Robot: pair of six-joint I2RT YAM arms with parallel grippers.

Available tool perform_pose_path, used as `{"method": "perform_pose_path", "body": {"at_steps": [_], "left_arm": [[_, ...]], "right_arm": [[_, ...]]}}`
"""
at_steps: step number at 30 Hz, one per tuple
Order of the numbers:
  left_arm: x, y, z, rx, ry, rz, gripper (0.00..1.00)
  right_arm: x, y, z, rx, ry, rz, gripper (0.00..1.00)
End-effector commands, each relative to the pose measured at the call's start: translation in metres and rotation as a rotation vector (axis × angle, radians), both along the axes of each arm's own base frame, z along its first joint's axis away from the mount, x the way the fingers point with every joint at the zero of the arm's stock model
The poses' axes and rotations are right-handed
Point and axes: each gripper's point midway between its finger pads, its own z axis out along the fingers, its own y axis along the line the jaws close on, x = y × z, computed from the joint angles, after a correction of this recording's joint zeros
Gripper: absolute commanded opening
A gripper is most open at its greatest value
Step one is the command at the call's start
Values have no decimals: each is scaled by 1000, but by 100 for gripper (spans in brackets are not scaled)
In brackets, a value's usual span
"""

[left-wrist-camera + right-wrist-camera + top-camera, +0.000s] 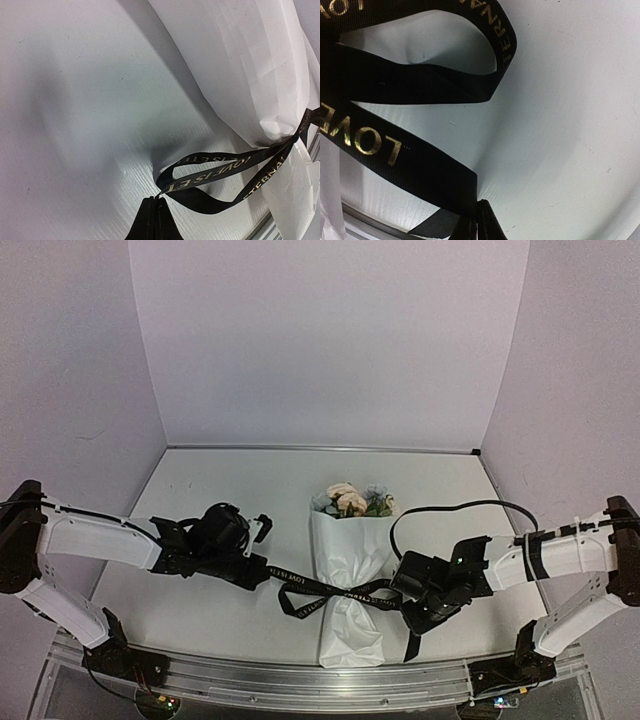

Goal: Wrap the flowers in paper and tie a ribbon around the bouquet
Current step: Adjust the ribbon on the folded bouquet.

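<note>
Left tool sits left of the middle in the top view, low over the desk. Its two fingers are pressed together on one end of the ribbon. In the left wrist view this tool is at the bottom edge. The ribbon goes from the closed tips up to the right in black bands with gold letters, and one band makes a slack loop over the desk. At the right side of that frame the ribbon reaches the paper, just where the white sheet is squeezed narrow.

In the middle of the top view the bouquet lies flat on the desk, with its wide end toward the top of the frame. The flowers show there, peach and pale blue with some green. The ribbon crosses the narrow waist of the cone, and below it the paper spreads out again toward the bottom edge.

Right of the bouquet, the right tool is clamped on the other part of the ribbon. In the right wrist view this tool is at the bottom centre with its tips together. The ribbon rises from them to the upper left and curls into a loop above the desk. A black cable arches above the right arm in the top view.
</note>
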Motion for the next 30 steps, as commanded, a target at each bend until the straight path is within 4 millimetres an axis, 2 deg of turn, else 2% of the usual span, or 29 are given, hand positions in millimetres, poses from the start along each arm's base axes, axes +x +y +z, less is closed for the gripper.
{"method": "perform_pose_path", "body": {"at_steps": [1,2,3,4,5,7,11,16,18,26,30], "left_arm": [[5,-3,10,-49,-19,12,1],[5,-2,10,-53,-17,23,7],[6,0,11,-55,-17,42,18],[5,3,10,-57,-11,58,29],[7,8,11,-63,-14,102,37],[8,19,11,-81,-17,173,53],[11,44,15,-101,-34,314,68],[10,56,23,-137,-37,387,72],[8,60,24,-134,-33,396,73],[-3,62,21,-173,19,400,72],[-6,53,16,-206,51,405,69]], "right_arm": [[2,-2,6,-5,-11,-25,8],[1,-1,6,-1,-8,-30,19],[1,0,7,4,-4,-33,26],[1,0,10,2,-2,-36,29],[1,0,15,0,-1,-41,37],[0,-5,24,-16,-1,-57,47],[8,-21,38,-10,-88,-103,72],[18,-43,55,-48,-195,-118,91],[23,-48,62,-54,-237,-124,93],[34,-54,75,-85,-319,-76,98],[38,-60,73,-69,-281,-155,96]]}}
